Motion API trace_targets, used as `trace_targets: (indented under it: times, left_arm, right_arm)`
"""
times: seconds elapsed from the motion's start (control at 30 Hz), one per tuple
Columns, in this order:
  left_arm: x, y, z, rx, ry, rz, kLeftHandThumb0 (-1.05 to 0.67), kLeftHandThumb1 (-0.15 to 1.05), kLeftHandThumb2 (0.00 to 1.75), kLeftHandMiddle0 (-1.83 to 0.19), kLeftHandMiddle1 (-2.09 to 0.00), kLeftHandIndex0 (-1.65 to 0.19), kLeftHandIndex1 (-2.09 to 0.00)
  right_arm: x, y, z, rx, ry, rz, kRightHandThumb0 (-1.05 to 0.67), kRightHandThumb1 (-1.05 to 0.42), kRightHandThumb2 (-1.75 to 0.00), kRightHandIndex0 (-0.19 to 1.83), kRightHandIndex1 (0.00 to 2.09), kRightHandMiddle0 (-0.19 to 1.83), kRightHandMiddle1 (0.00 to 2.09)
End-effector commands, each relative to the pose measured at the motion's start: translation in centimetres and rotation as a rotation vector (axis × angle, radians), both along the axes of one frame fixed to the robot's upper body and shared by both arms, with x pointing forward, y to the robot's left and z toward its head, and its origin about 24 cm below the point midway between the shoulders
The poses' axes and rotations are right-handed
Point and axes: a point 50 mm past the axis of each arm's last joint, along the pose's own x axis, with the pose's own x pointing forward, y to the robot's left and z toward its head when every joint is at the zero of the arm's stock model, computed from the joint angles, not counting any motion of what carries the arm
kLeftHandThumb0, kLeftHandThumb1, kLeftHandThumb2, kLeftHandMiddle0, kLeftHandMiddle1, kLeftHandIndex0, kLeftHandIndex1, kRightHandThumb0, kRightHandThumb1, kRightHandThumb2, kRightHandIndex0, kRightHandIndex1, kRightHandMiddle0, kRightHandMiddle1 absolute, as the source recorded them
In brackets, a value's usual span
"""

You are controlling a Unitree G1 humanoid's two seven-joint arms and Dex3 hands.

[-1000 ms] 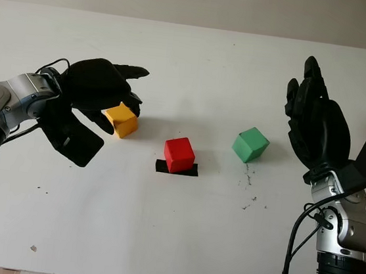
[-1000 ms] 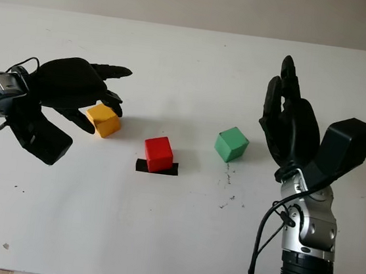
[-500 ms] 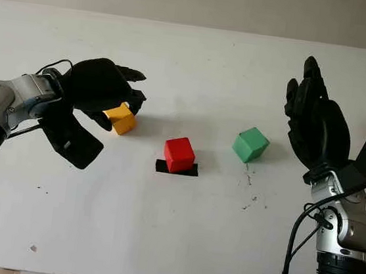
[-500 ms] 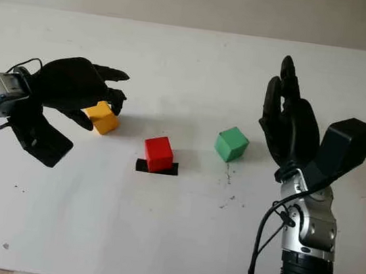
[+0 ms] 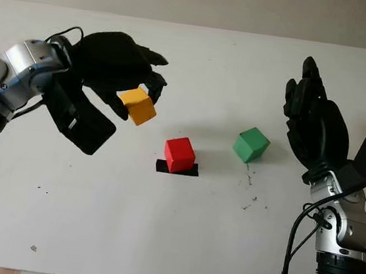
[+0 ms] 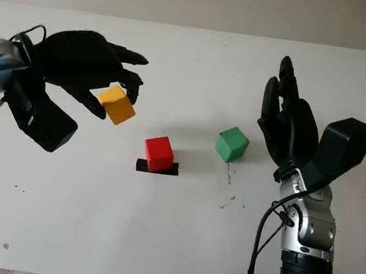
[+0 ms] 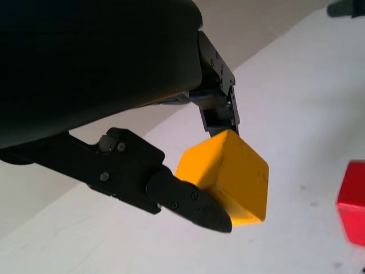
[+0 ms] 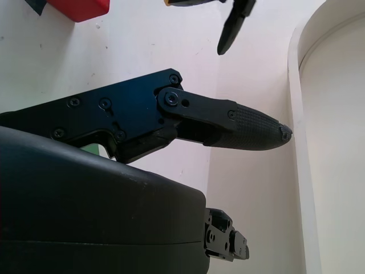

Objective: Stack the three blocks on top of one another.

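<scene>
My left hand (image 5: 132, 91) is shut on the yellow block (image 5: 137, 105), holding it tilted in the air above the table, up and to the left of the red block. In the left wrist view the yellow block (image 7: 228, 177) is pinched between black fingers (image 7: 188, 197). The red block (image 5: 179, 154) sits on a strip of black tape (image 5: 177, 169) near the table's middle. The green block (image 5: 251, 145) lies on the table to its right. My right hand (image 5: 313, 122) is open, raised just right of the green block and apart from it.
The white table (image 5: 158, 240) has a few dark specks (image 5: 250, 184) below the green block. Its far edge (image 5: 195, 26) meets a grey wall. Bare surface stretches in front of the blocks.
My left hand closed on the yellow block, lifted it off the table and carried it up and right toward the red block. The right hand and the other two blocks stayed put.
</scene>
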Motion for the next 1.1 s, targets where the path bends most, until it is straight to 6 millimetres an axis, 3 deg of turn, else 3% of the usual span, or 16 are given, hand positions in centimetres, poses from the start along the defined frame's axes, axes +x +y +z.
trace_targets:
  times: [0.0,0.33,0.57,0.77,0.9,1.07]
  left_arm:
    - [-0.6,-1.4,2.5,-0.034,-0.049,-0.052,-0.42,0.92,0.05,-0.26,-0.06,-0.56,-1.11]
    - [-1.8,-5.2,3.3,0.006,0.006,-0.133,-0.4,0.89,0.06,-0.39,-0.07,-0.54,-1.14]
    - [-2.4,-6.8,3.3,0.039,0.062,-0.114,-0.37,0.92,0.05,-0.33,-0.05,-0.44,-1.25]
    - [-2.9,-7.9,3.1,0.076,0.093,-0.107,-0.38,0.89,0.05,-0.33,-0.05,-0.51,-1.18]
    - [-2.7,-8.0,2.2,0.11,0.155,-0.1,-0.37,0.92,0.06,-0.21,-0.04,-0.35,-1.36]
    - [-2.4,-8.0,1.1,0.121,0.181,-0.105,-0.38,0.91,0.05,-0.3,-0.07,-0.31,-1.54]
  right_arm:
    - [0.0,0.2,0.3,-0.006,-0.02,0.003,-0.71,-1.05,-0.66,-0.19,0.0,-0.19,0.0]
    - [0.1,0.6,0.4,0.002,-0.027,-0.003,-0.71,-1.05,-0.64,-0.19,0.0,-0.19,0.0]
    - [0.0,0.8,0.4,0.009,-0.027,-0.004,-0.71,-1.05,-0.63,-0.19,0.0,-0.19,0.0]
    - [0.0,0.8,0.3,0.007,-0.025,-0.006,-0.72,-1.05,-0.61,-0.19,0.0,-0.19,0.0]
    - [0.1,0.8,0.2,0.008,-0.021,-0.006,-0.72,-1.05,-0.62,-0.19,0.0,-0.19,0.0]
    - [0.0,0.9,0.2,0.008,-0.02,-0.007,-0.73,-1.05,-0.61,-0.19,0.0,-0.19,0.0]
